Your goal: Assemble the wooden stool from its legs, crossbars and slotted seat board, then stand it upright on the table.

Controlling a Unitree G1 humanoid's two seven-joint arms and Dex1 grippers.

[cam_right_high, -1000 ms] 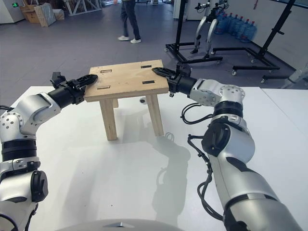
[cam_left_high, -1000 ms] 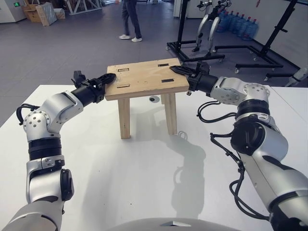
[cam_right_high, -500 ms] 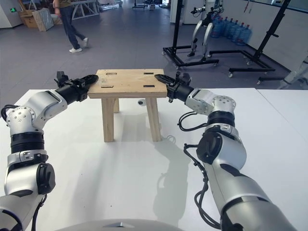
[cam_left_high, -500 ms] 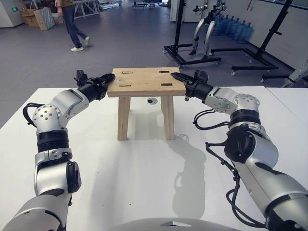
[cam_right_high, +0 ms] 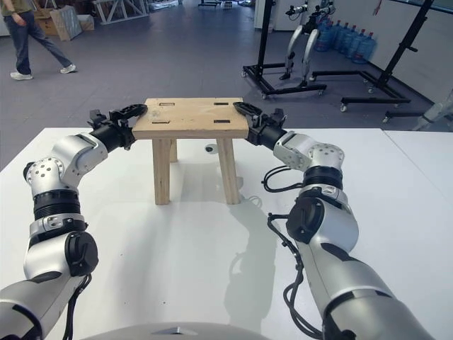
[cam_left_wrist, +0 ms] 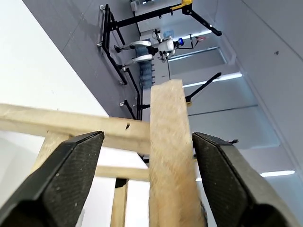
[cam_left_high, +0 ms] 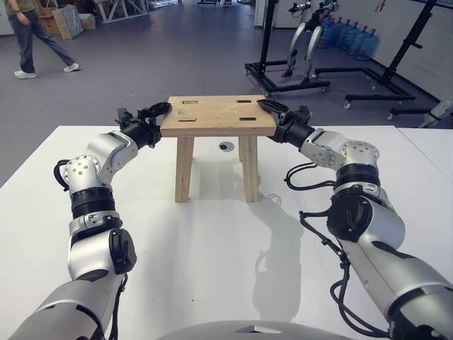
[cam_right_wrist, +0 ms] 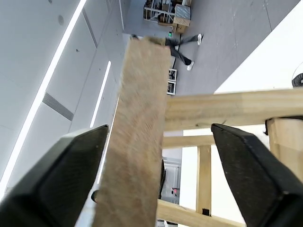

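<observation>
1. In the head views, your stool (cam_left_high: 216,142) is standing upright on its legs toward the far side of the white counter (cam_left_high: 212,269), with the slotted seat board (cam_left_high: 218,115) lying level on top. Your left pincer (cam_left_high: 157,112) is bracketing the board's left end and your right pincer (cam_left_high: 271,110) its right end, one finger above and one below. I am judging that they are sitting there to steady the stool or let it go, since the assembly is looking complete.
2. In the left wrist view, the fingers (cam_left_wrist: 71,170) are spreading wide, with the board's edge passing between them and a gap showing on each side. This pincer is gaping and gripping nothing. A crossbar (cam_left_wrist: 61,125) is running beneath the board.
3. In the right wrist view, you are getting the mirror picture. Both fingers (cam_right_wrist: 61,175) are standing clear of the board edge, so this pincer is likewise wide open and holding nothing. Another crossbar (cam_right_wrist: 227,109) and a leg (cam_right_wrist: 204,175) are showing behind.
4. The stool is looking like pale, unfinished, square-cut wood, with dark rectangular slots showing in the seat and the legs standing straight.
</observation>
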